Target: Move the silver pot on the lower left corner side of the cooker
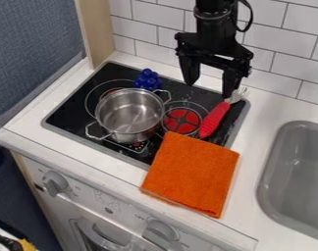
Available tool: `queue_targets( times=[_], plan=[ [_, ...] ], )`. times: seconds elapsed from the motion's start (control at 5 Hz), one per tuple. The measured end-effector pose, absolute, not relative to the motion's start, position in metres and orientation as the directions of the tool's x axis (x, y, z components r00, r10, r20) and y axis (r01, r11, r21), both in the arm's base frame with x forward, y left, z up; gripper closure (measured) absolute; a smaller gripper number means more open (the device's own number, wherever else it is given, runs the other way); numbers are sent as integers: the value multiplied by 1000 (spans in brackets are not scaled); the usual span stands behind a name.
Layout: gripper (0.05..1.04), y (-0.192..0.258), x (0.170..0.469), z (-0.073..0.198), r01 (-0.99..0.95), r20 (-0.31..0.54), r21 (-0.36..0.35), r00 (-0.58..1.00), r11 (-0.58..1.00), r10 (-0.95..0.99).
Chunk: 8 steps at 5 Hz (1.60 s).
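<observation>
1. While the robot arm (215,37) hangs over the back of the cooktop (69,108), we see its jaws spread wide, nothing between them.
2. We have the silver pot (127,117) upright on the cooktop's left half, beside the blue toy grapes (147,80).
3. Key relation: pot lies left of the jaws and nearer the camera; its loop handles (168,92) line up lower left to upper right, the upper-right one nearer the jaws.
4. We judge: approach stage, pot needs a left-and-down approach, then a short shift to the lower left corner.
5. We'd watch the red-handled utensil (215,120), close under one jaw.
</observation>
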State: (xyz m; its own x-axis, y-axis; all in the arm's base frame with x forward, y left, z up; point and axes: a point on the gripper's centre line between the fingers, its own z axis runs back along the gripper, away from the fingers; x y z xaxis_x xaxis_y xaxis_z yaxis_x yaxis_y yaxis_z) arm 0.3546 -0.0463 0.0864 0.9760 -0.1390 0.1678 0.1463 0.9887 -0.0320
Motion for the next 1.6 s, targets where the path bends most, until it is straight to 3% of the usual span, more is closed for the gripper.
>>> queue_targets(
  times=[0.4, 0.6, 0.8, 1.2, 1.4, 1.6],
  plan=[
    [83, -40, 339, 67, 138, 88, -34, 987, 990, -135],
    [83, -6, 322, 74, 28, 111, -73, 994, 997, -19],
    [84, 5, 315, 68, 14, 89, -59, 996, 998, -9],
    [84, 17, 317, 26, -40, -7, -43, 999, 998, 40],
    [133, 11, 321, 13, -43, -32, -22, 999, 999, 43],
    [416, 10, 325, 12, -49, -4, -32, 999, 998, 49]
  ],
)
